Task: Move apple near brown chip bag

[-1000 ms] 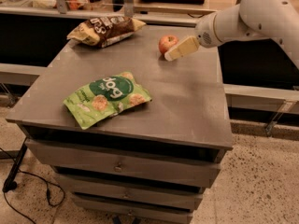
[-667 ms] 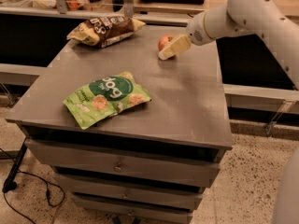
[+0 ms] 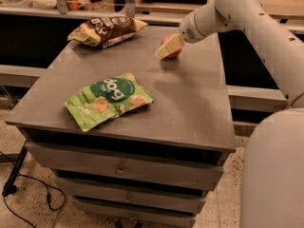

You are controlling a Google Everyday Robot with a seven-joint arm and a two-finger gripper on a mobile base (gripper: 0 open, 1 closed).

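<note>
Arm (image 3: 237, 11) outstretched; gripper (image 3: 167, 48) low, far forward

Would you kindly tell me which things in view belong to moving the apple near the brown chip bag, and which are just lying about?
Belong to the job:
apple, back right of the cabinet top
brown chip bag, back left
gripper, at the apple

Lying about:
green snack bag, front left of the top
black cable on the floor
</note>
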